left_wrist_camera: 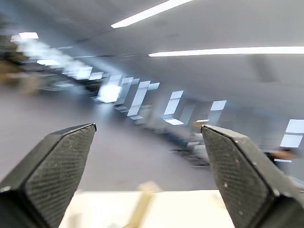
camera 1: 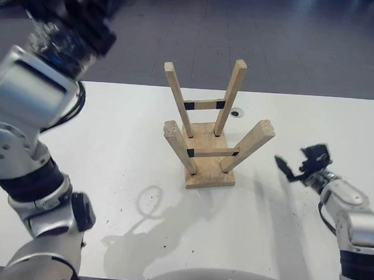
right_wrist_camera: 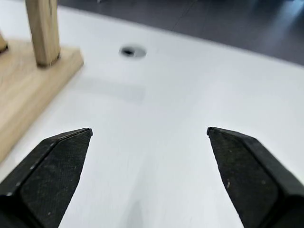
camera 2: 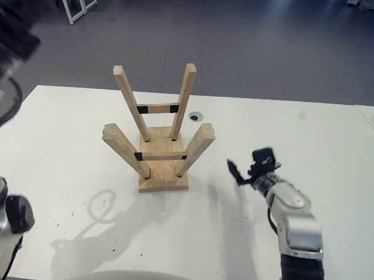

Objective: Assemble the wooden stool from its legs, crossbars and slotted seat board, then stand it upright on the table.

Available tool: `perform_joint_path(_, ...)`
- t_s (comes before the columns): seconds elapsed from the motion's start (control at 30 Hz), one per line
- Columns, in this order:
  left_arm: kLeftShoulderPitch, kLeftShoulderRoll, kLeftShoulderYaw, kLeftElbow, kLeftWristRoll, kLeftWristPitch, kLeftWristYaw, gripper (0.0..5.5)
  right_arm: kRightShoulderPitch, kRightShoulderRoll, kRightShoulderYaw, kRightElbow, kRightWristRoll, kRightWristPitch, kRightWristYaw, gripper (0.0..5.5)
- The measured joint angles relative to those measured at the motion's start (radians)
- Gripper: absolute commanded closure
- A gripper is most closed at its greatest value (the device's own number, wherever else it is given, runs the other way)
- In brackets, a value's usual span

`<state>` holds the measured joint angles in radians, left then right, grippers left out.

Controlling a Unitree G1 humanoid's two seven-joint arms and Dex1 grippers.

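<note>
White table (camera 1: 110, 142), upturned stool (camera 1: 204, 136), legs (camera 1: 231, 98) seemingly splayed

A big open lab or workshop hall.
A white counter (camera 2: 339, 143) with a cable hole (camera 2: 194, 117) stands on a wide, dark grey floor (camera 2: 275, 44) that runs far back. A white metal frame (camera 2: 78, 3) stands at the far left, long strip lights (left_wrist_camera: 228, 51) cross a high ceiling, and blurred furniture lines the distance.

A dark grey floor (camera 2: 281, 50) lies behind the white surface (camera 2: 314, 141); long bright light strips (left_wrist_camera: 228, 51) run across the ceiling (left_wrist_camera: 199, 28).
</note>
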<state>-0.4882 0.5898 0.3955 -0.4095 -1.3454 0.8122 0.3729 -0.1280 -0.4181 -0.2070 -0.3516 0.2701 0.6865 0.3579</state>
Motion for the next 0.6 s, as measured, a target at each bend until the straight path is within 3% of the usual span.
perform_joint_path(0.07, 0.165, 0.006, -0.079, 0.015, 0.192, -0.019, 0.009, 1.37, -0.109, 0.042, -0.042, -0.079, 0.051, 0.076, -0.074, 2.04)
perform_joint_path(0.13, 0.38, -0.008, -0.258, 0.054, 0.444, -0.093, -0.013, 1.37, -0.297, 0.137, -0.093, -0.182, 0.154, 0.196, -0.199, 2.04)
perform_joint_path(0.23, 0.576, -0.132, -0.493, 0.145, 0.663, -0.188, -0.092, 1.37, -0.502, 0.325, -0.112, -0.342, 0.341, 0.377, -0.353, 2.04)
perform_joint_path(0.33, 0.578, -0.199, -0.527, 0.165, 0.762, -0.242, -0.131, 1.37, -0.526, 0.431, -0.119, -0.382, 0.446, 0.506, -0.444, 2.04)
perform_joint_path(0.47, 0.578, -0.253, -0.531, 0.17, 0.822, -0.251, -0.177, 1.37, -0.522, 0.436, -0.137, -0.403, 0.501, 0.578, -0.48, 2.04)
perform_joint_path(0.6, 0.585, -0.264, -0.502, 0.18, 0.864, -0.248, -0.222, 1.37, -0.675, 0.413, -0.195, -0.39, 0.5, 0.415, -0.514, 2.04)
